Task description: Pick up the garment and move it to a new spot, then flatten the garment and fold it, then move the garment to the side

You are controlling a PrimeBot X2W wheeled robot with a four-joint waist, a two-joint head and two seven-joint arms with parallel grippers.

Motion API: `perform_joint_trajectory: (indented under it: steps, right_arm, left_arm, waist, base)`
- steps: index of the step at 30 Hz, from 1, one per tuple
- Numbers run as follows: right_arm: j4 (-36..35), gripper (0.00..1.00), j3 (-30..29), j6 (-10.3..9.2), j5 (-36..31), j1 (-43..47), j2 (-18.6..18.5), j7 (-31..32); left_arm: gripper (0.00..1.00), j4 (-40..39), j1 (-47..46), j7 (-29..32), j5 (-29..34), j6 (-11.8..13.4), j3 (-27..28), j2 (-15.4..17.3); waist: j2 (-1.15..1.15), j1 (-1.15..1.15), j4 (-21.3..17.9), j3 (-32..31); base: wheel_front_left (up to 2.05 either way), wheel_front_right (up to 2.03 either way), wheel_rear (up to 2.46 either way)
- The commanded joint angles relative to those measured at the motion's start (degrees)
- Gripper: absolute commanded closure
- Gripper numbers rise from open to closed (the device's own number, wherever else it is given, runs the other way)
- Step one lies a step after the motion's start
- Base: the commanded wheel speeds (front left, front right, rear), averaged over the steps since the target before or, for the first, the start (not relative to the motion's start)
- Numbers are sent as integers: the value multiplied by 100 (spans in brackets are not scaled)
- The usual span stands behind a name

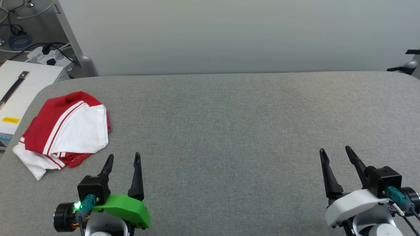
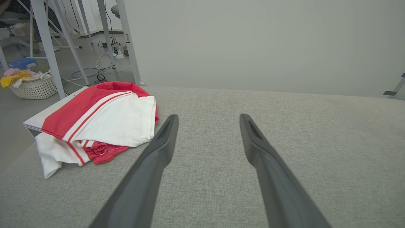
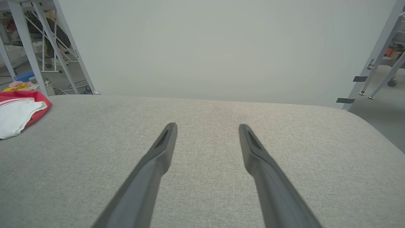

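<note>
On the left of the gray tabletop [image 1: 229,131] lies the bunched red and white jersey [image 1: 65,127]. The left hand [image 1: 124,155] and right hand [image 1: 335,149] are wide and empty.

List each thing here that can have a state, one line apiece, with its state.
Red and white soft-fabric jersey: bunched in a loose heap at the table's left, held by nothing.
Left gripper: open, empty, beside the jersey, apart from it.
Right gripper: open, empty, far from the jersey.
White woven basket: on the floor, holding yellow and pink cloths.
</note>
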Motion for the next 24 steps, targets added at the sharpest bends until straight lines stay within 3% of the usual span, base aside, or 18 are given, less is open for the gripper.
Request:
perform_joint_trajectory:
  steps: [1,24]
  right_arm:
    - [-32,0,-12,-1,54,-27,3,-73]
    - [306,0,-16,-2,203,-35,4,-346]
  left_arm:
    - [0,13,28,-64,-86,-38,7,-10]
    - [0,378,61,-337,-387,-86,-44,-14]
  waist:
    - [0,0,0,1]
    - [0,0,-14,-1]
  base:
    - [0,0,0]
    - [0,0,0]
